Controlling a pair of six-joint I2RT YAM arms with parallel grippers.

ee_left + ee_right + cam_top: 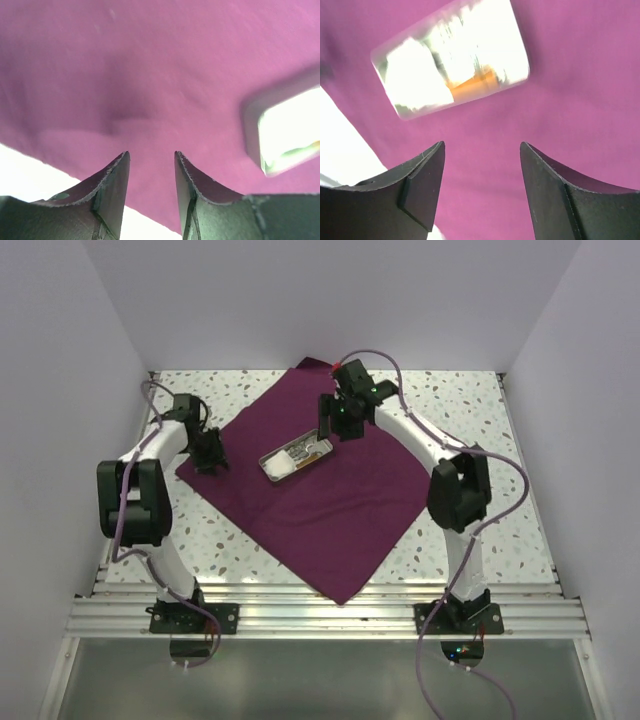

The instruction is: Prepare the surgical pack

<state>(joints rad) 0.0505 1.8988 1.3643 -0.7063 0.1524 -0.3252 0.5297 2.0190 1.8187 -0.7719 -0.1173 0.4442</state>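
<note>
The maroon cloth [330, 500] lies flat as a diamond on the table. On its middle sits the small metal tray [295, 458], holding pale contents and an orange piece [475, 85], too blurred to name. My left gripper [210, 455] hovers over the cloth's left corner, open, with only cloth [150, 75] between the fingers [112, 185]; the tray [285, 130] shows at the right of that view. My right gripper [335, 420] hangs just behind the tray's far end, open and empty, over cloth [570, 100], with the tray [450, 60] ahead of it.
The speckled white tabletop [450, 400] surrounds the cloth and is boxed in by pale walls at the left, back and right. A metal rail [320, 615] with both arm bases runs along the near edge. Bare table [20, 170] shows beside the cloth's edge.
</note>
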